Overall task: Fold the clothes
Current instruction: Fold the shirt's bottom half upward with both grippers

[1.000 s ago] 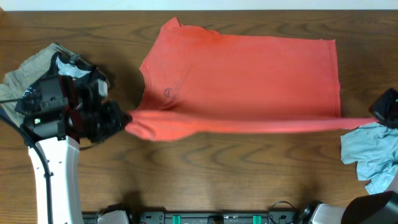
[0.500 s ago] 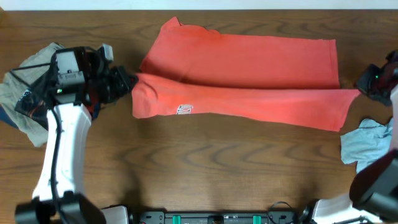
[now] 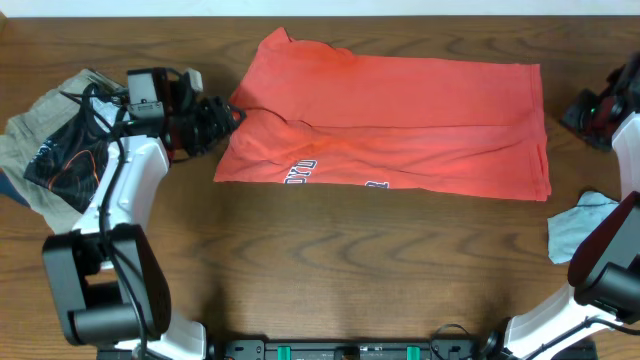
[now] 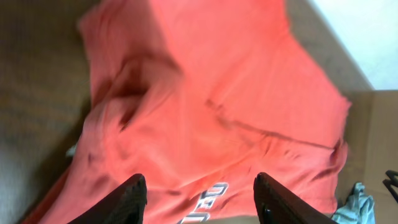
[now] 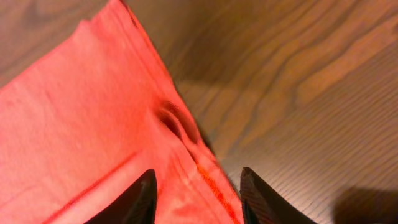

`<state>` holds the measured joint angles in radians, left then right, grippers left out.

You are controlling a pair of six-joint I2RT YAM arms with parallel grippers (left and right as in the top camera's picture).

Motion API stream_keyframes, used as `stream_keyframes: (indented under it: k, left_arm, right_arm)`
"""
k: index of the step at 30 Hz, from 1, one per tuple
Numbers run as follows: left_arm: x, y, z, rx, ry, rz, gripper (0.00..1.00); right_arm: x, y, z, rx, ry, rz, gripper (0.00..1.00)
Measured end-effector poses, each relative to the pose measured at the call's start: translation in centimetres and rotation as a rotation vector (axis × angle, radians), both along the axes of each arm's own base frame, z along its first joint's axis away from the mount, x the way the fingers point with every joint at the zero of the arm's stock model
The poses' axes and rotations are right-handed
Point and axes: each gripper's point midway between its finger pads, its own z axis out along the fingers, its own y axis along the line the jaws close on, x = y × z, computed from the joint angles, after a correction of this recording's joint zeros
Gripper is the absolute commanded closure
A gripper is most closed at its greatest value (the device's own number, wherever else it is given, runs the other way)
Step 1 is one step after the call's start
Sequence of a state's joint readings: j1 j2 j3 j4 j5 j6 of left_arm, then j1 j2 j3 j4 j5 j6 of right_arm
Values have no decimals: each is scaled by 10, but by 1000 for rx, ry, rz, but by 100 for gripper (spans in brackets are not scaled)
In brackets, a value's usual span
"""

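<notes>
The clothes, a coral-red T-shirt (image 3: 400, 110), lie across the back of the table with the near half folded up over the far half. White-and-navy lettering (image 3: 300, 172) shows along the front edge. My left gripper (image 3: 235, 113) hovers at the shirt's left end, open. In the left wrist view the left gripper (image 4: 202, 199) has only the red cloth (image 4: 205, 112) and the lettering (image 4: 208, 198) under its spread fingers. My right gripper (image 3: 572, 110) is just off the shirt's right edge. In the right wrist view the right gripper (image 5: 198, 199) stands open over the shirt's hem (image 5: 186, 143), holding nothing.
A heap with a black shirt with orange lines (image 3: 65, 165) on khaki cloth (image 3: 30, 125) lies at the left edge behind my left arm. A crumpled light-blue cloth (image 3: 578, 228) sits at the right. The wooden table (image 3: 330, 270) ends at a white wall at the back.
Both grippers carried the shirt's near edge up and back over the far half, then opened and let it go. The lettering now faces up.
</notes>
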<state>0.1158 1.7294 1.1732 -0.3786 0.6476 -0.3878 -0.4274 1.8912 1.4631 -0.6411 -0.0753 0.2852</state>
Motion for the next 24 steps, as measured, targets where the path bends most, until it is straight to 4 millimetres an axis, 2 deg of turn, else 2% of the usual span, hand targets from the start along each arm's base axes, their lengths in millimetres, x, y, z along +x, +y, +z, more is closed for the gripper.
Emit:
stream_keyframes:
  k: [5,10,14,17,24]
  left_arm:
    - [-24,2,-22,23,137,-1,41]
    - [-55,20,-44,142,297,41,38]
    - [-57,33,-50,221,307,56,34]
    - [-56,37,-57,248,291,65,31]
    - [-55,42,-75,277,250,74,30]
  right_arm:
    - [-18,9,-11,39,86,11,61]
    - [-48,8,-23,20,220,-13,60]
    - [-64,7,-41,-1,278,-27,55]
    - [-75,11,-62,0,302,-23,51]
    - [-91,19,-96,11,316,-17,51]
